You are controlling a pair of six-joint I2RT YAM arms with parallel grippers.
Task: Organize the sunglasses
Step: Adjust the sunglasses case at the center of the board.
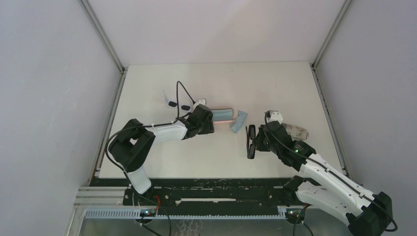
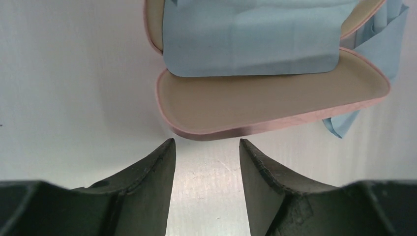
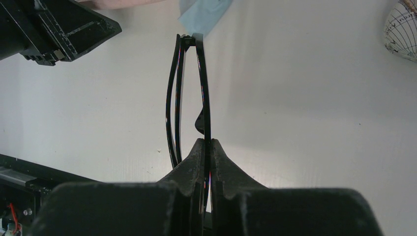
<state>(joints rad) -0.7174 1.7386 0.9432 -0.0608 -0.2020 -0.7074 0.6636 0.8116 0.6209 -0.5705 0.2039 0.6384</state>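
Observation:
The black sunglasses (image 1: 252, 141) hang folded and on edge just above the table, and my right gripper (image 1: 259, 140) is shut on their front; in the right wrist view the thin frame (image 3: 204, 93) runs straight out from the pinched fingertips (image 3: 206, 143). The white-framed sunglasses (image 1: 179, 105) lie at the back left, behind my left arm. My left gripper (image 1: 212, 118) stands open with nothing between its fingers (image 2: 164, 164), its tips just short of the rim of the open pink case (image 2: 270, 105). A light-blue cloth (image 2: 251, 39) lies in that case.
A second light-blue cloth (image 1: 240, 121) lies at the case's right end, close to the black sunglasses. A cream-coloured, grid-patterned object (image 1: 296, 132) lies right of my right wrist (image 3: 404, 29). The left arm's black body (image 3: 49, 29) shows in the right wrist view.

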